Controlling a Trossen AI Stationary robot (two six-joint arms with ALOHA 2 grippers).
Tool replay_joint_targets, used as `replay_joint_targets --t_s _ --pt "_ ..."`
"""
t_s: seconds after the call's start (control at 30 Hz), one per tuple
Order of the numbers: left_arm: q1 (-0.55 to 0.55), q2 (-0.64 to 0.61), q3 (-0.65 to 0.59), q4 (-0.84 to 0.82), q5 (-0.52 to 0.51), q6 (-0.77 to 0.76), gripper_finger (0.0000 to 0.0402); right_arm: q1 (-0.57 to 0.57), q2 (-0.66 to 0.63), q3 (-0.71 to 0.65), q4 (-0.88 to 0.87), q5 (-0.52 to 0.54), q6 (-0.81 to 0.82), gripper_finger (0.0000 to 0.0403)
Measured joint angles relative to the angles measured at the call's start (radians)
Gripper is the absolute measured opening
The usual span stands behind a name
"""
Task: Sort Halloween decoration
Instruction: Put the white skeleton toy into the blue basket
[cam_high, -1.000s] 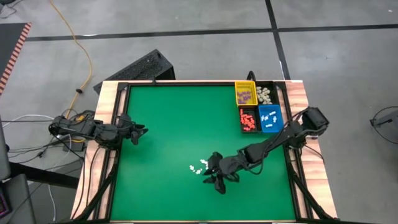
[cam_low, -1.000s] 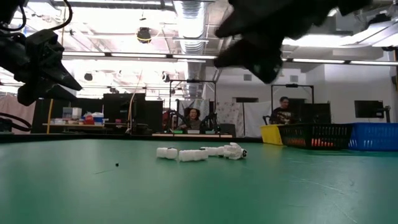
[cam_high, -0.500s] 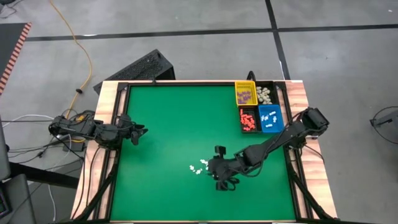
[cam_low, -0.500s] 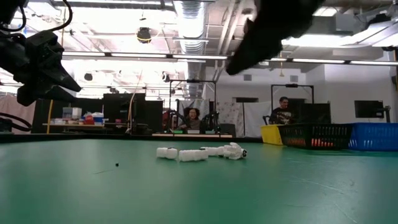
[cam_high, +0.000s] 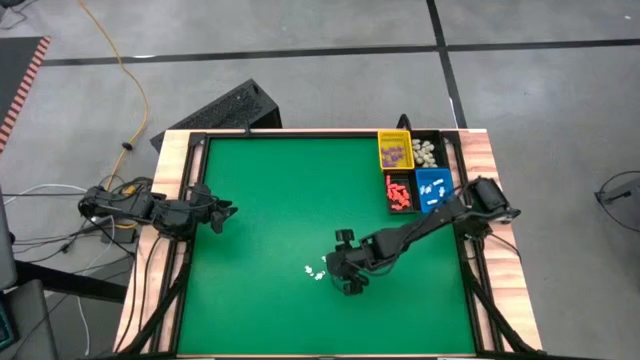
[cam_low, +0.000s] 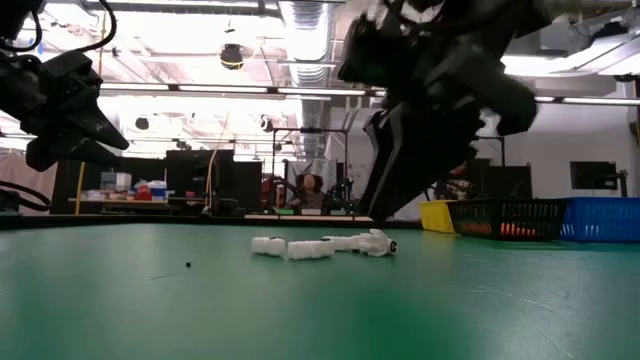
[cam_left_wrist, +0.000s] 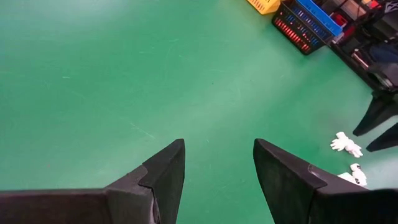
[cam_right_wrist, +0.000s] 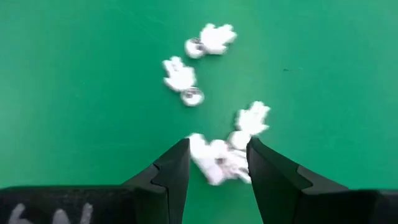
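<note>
White trinkets (cam_right_wrist: 217, 158) — right gripper (cam_right_wrist: 217, 163) now down astride them, jaws apart.

Both arms are dark, near-black, built of jointed segments. The left arm (cam_high: 150, 208) trails black cables at its base. Each ends in two matte black, wedge-shaped fingers (cam_left_wrist: 163, 171) with angular stepped edges. The right gripper (cam_right_wrist: 217, 162) body carries faint white markings.
</note>
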Motion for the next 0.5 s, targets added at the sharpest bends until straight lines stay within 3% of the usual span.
replay_joint_targets --t_s 0.5 --pt "0.0 0.0 0.0 -0.005 0.001 0.0 0.018 -0.01 0.032 0.001 -0.003 -0.041 -0.043 0.0177"
